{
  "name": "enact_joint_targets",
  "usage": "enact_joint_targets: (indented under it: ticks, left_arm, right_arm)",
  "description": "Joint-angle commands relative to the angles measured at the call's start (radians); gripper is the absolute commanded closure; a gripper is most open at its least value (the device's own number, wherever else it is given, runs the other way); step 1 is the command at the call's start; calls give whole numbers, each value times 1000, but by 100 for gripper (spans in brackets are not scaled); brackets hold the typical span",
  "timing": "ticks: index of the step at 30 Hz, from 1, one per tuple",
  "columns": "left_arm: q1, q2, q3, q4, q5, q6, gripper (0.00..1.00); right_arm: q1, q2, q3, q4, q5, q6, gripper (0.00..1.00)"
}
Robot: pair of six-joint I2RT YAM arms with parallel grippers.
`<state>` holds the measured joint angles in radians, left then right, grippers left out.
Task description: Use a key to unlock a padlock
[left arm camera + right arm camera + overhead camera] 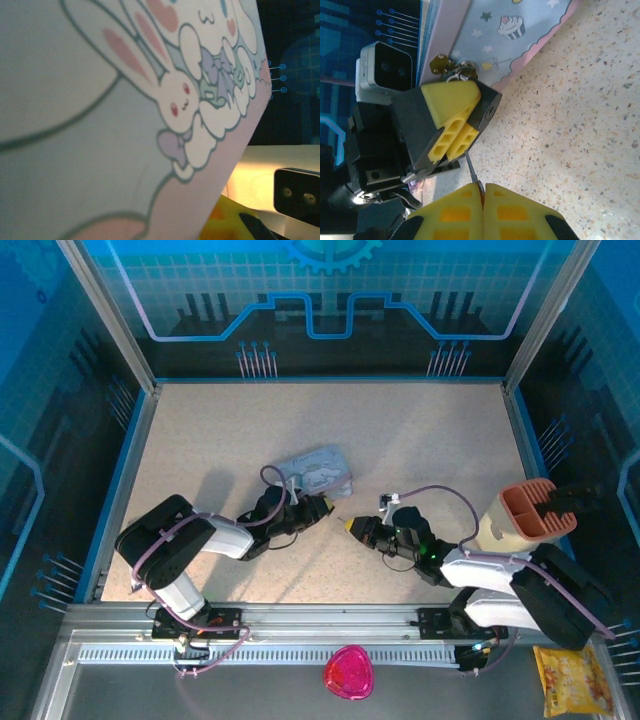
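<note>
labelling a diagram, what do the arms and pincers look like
Black joints and white shells on the left arm and right arm, a lilac cable looped along each. The left pincer and right pincer have black bodies and yellow fingers with hollow cells.

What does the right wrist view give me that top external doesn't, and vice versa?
Right wrist adds: the slim silvery metal key pinched in the shut right pincer, tip near the small dark padlock held by the left pincer. Top external adds: a peach plastic holder, a pink rounded object, a yellow packet. Both: the two pincers, the flat grey cartoon-print tin, the speckled table.
</note>
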<state>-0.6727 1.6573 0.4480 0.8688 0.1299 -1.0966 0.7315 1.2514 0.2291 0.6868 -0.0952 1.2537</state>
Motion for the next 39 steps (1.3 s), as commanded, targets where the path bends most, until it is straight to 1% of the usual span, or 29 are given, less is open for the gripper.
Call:
enact_joint_targets:
  ticks: [1, 8, 12, 14, 17, 20, 22, 25, 27, 35, 39]
  left_arm:
    - [-8, -36, -14, 87, -31, -51, 100]
    - [-8, -36, -17, 101, -26, -71, 100]
    - [-5, -27, -11, 115, -3, -102, 100]
    - [-5, -24, -10, 136, 6, -115, 100]
    - [-5, -35, -3, 115, 8, -113, 100]
    - [-5, -42, 5, 101, 19, -117, 100]
    - [-5, -46, 8, 102, 28, -126, 100]
    - [-5, -53, 8, 104, 30, -132, 100]
    - [-4, -59, 9, 97, 31, -133, 100]
    - [-5, -78, 12, 98, 37, -145, 100]
    - [-4, -84, 26, 77, 46, -147, 100]
  right_arm:
    - [-13, 25, -1, 95, -34, 42, 100]
    - [-42, 54, 19, 91, -69, 48, 100]
    - [-75, 68, 4, 164, -106, 61, 100]
    - [-88, 65, 5, 155, -122, 59, 100]
    - [-105, 61, 1, 135, -133, 56, 100]
    - [-128, 81, 18, 168, -201, 64, 100]
    - [-132, 89, 41, 160, -235, 63, 100]
    - [-134, 89, 59, 105, -240, 43, 100]
    - [-143, 99, 56, 106, -246, 45, 100]
    - [-162, 158, 56, 156, -267, 62, 100]
    - [-165, 185, 42, 243, -266, 85, 100]
